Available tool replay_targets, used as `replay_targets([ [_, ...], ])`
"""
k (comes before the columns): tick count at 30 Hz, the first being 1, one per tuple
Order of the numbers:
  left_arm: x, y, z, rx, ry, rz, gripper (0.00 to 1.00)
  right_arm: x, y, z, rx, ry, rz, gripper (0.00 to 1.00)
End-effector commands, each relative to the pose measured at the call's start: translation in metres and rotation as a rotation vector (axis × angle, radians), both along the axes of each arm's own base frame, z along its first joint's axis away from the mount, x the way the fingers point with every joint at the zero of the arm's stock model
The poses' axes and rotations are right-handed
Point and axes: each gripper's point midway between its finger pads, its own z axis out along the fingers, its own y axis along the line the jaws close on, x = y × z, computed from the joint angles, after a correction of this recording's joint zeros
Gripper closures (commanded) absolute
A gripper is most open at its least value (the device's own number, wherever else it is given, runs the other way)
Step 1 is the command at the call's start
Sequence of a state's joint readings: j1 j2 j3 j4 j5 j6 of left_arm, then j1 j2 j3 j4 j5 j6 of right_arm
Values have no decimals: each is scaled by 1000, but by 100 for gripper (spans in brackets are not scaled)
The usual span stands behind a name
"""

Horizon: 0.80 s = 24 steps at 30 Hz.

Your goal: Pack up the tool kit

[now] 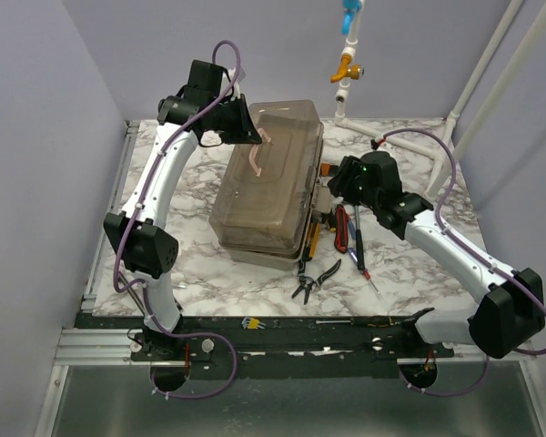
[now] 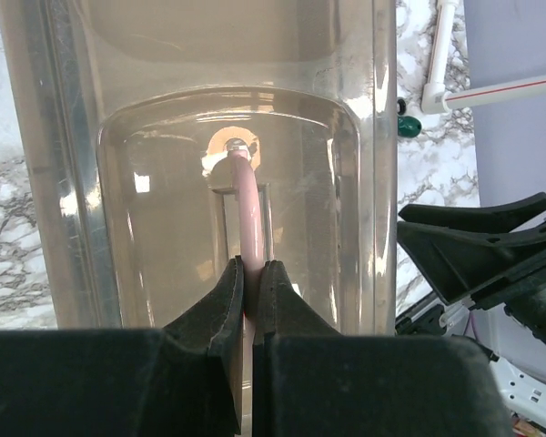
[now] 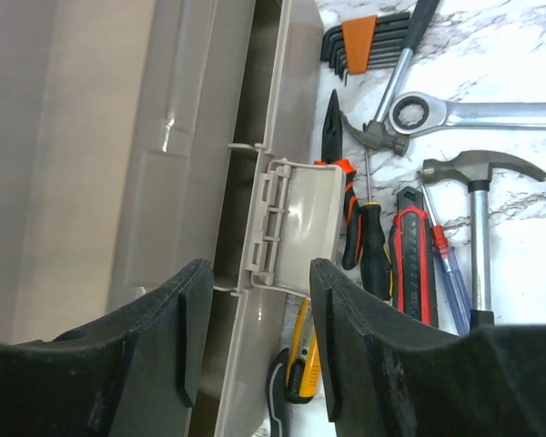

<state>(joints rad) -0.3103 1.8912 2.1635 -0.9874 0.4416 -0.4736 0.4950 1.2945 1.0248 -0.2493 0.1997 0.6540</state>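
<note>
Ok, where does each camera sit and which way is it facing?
Top external: above and behind, looking down on the table; left arm and right arm show.
Left wrist: on left arm, facing the handle; left end effector grips it.
Right wrist: on right arm, facing the toolbox latch; right end effector, open, shows.
All three share the toolbox.

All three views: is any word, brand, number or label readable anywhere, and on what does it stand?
No readable text in any view.
The translucent grey-brown plastic toolbox and its pink lid handle show no lettering.
The silver ratchet spanner and the orange hex-key holder show no marks that can be made out.
</note>
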Motion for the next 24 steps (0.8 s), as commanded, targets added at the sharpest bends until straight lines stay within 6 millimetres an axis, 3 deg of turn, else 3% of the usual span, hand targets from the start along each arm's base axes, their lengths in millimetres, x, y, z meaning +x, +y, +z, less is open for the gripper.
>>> replay_targets([
  [1, -4, 2, 45, -72, -113, -39, 100, -4, 12, -22, 15, 64, 64, 44],
  [8, 2, 31, 40, -73, -109, 16, 100, -18, 20, -41, 97, 139, 63, 38],
  [18, 6, 46, 34, -92, -89, 21, 100, -31, 60, -65, 165, 233, 163, 37],
  [24, 11, 56, 36, -100, -89, 37, 100, -32, 56, -81, 138, 261, 113, 42],
])
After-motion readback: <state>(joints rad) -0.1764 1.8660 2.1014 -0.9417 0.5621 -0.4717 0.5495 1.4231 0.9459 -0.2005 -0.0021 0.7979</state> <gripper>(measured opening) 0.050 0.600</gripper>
